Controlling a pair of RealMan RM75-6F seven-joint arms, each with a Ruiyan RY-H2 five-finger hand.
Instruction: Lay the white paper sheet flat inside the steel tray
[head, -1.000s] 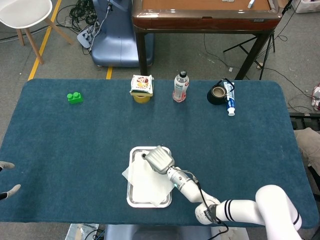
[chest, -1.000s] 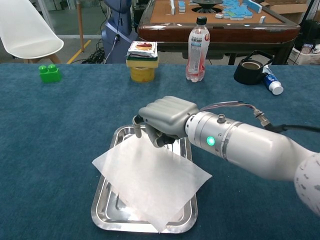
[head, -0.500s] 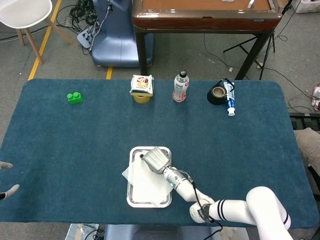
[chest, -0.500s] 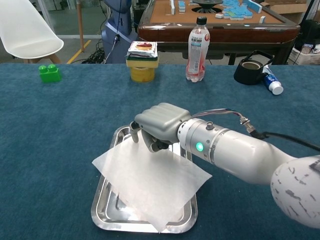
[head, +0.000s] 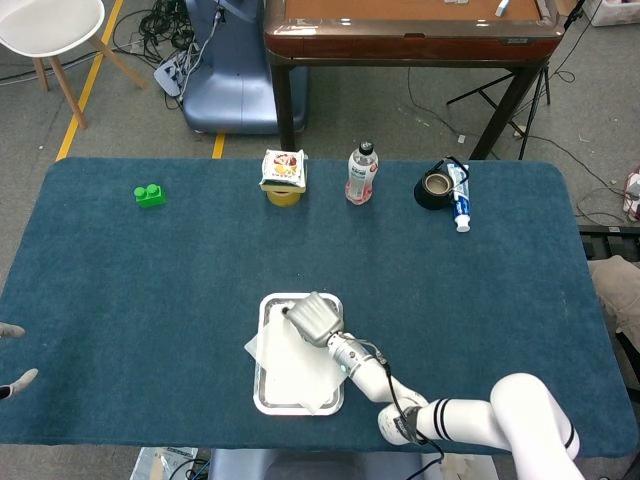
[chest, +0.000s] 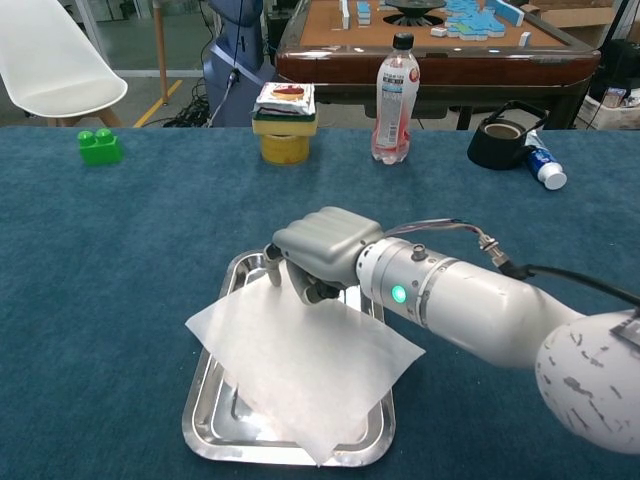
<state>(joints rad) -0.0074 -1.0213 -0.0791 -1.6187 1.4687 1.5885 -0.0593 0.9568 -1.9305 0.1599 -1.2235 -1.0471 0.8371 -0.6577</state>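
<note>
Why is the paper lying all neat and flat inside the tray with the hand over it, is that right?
Not quite. The chest view shows the white paper sheet turned crooked, its corners sticking out over the steel tray rim. The right hand is over it.

Counting from the steel tray (chest: 212, 412) sitting at the near edge of the table: one tray, and one white paper sheet (chest: 305, 362) lying across it, its corners overhanging the rim. One right hand (chest: 318, 250) is down on the paper at the tray's far end. One left hand (head: 14, 358) is just showing well off to the tray's left. Along the far side of the table from the tray, one green block (chest: 99, 147) is sitting to the left, then one yellow cup with a packet on top (chest: 283, 121), one drink bottle (chest: 396, 100), one black tape roll (chest: 500, 143) and one tube (chest: 541, 165) leaning beside it.
</note>
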